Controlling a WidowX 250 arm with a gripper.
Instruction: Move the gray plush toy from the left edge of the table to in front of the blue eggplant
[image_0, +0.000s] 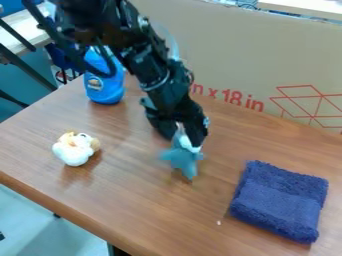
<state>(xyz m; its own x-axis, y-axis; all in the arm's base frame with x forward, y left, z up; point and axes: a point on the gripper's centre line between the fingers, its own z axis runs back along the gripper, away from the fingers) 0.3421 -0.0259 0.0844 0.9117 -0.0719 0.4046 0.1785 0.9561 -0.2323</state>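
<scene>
The black gripper (180, 134) hangs over the middle of the wooden table, its fingers closed around the white upper part of a small teal toy (182, 157). The toy's teal part dangles below the fingertips, close to the tabletop; whether it touches the wood I cannot tell. To the left lies a white plush toy (75, 148) with a tan patch, apart from the gripper. A folded dark blue towel (280, 200) lies flat at the right.
A blue bottle (105, 80) stands near the table's back left, beside the arm. Behind the table rises a large cardboard panel (234, 55) with red markings. The table's front edge (73, 210) runs along the lower left.
</scene>
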